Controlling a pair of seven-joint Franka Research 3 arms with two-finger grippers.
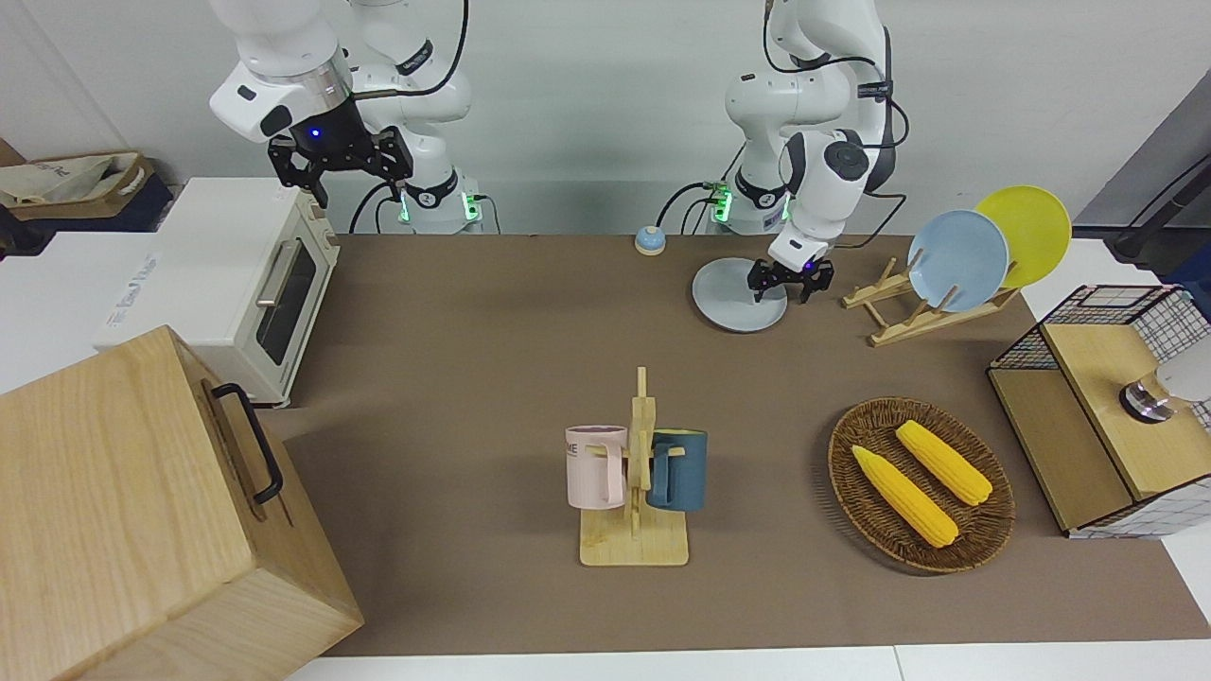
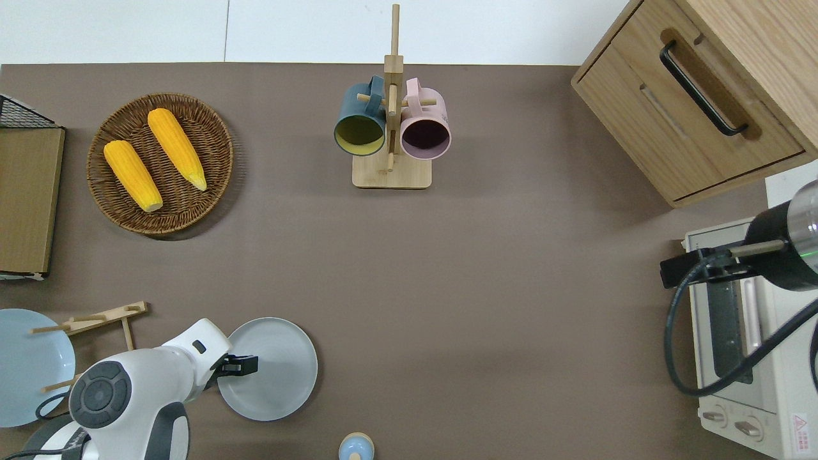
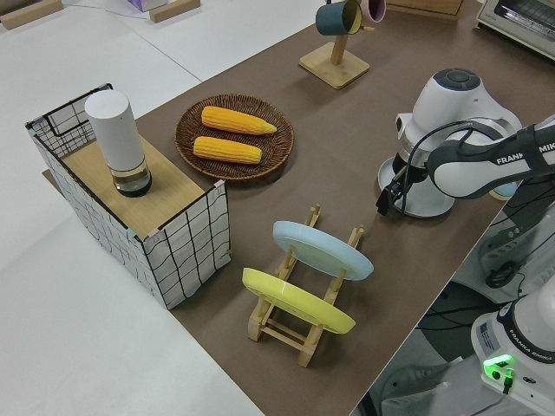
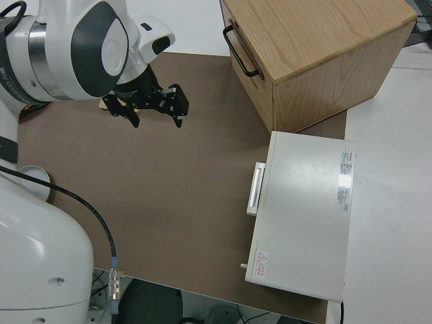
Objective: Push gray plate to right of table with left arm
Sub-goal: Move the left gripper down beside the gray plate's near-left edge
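Note:
The gray plate lies flat on the brown table, close to the robots' edge and toward the left arm's end. My left gripper is down low over the part of the plate's rim nearest the plate rack. Its fingers point down and stand open, with nothing held between them. The left arm hides part of the plate in the left side view. The right arm is parked, its gripper open and empty.
A wooden rack with a sky-blue plate and a yellow plate stands beside the gray plate. Also here: a bell, a mug rack, a corn basket, a wire crate, a toaster oven and a wooden cabinet.

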